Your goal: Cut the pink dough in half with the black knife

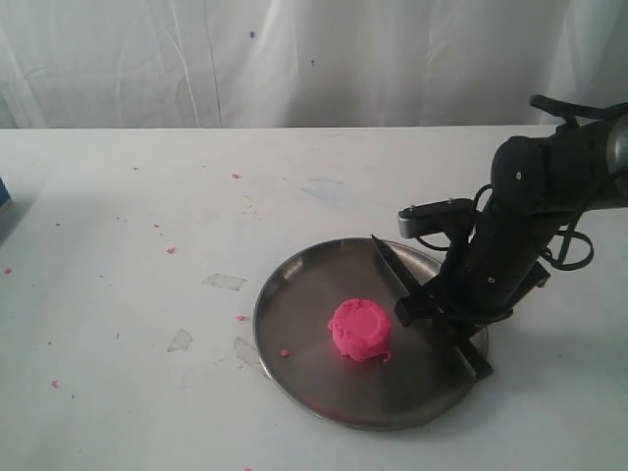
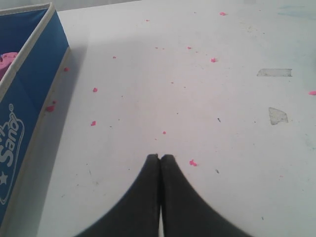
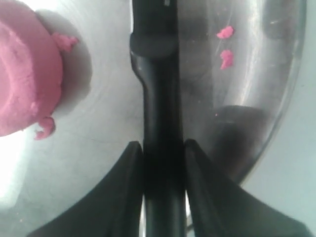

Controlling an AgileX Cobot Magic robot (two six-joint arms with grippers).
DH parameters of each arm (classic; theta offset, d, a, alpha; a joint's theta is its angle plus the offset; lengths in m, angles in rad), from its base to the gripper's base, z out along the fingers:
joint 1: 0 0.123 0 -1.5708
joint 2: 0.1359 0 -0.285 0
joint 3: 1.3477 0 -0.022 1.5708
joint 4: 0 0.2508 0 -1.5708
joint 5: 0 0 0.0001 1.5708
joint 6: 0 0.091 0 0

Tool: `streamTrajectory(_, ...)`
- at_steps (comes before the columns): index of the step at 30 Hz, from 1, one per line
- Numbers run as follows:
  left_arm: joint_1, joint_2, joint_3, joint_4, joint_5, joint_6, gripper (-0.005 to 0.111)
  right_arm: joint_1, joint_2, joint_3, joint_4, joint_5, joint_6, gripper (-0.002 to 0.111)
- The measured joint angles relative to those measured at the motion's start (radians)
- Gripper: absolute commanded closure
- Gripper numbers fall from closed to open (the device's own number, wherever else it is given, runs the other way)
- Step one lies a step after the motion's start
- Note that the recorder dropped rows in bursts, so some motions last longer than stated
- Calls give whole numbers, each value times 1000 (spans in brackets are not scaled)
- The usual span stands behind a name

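Observation:
The pink dough [image 1: 359, 329] is one whole round puck near the middle of the steel plate [image 1: 294, 275]. The black knife [image 1: 392, 263] lies along the plate's right side, blade tip pointing to the far rim and handle end over the near right rim. My right gripper [image 1: 432, 309] is shut on the knife's handle, just right of the dough. In the right wrist view the handle [image 3: 158, 98] runs between the fingers of the right gripper [image 3: 163, 145], with the dough [image 3: 24, 74] off to one side. My left gripper [image 2: 160, 157] is shut and empty over bare table.
A blue box [image 2: 24, 98] stands beside the left gripper; its corner [image 1: 3, 191] shows at the exterior view's left edge. Pink crumbs [image 1: 171, 250] and bits of clear tape [image 1: 224, 282] dot the white table. A few crumbs [image 3: 225, 44] lie on the plate.

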Motion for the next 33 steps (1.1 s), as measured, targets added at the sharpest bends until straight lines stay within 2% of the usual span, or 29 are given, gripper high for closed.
streamTrajectory(8, 0, 0, 0, 0, 0, 0, 107, 0, 0, -2, -11, 18, 0, 104)
streamTrajectory(17, 0, 0, 0, 0, 0, 0, 107, 0, -68, -2, -15, 47, 0, 104)
streamTrajectory(27, 0, 0, 0, 0, 0, 0, 107, 0, -123, -2, 0, 237, 2, 104)
streamTrajectory(33, 0, 0, 0, 0, 0, 0, 107, 0, -123, -2, 14, 223, 2, 104)
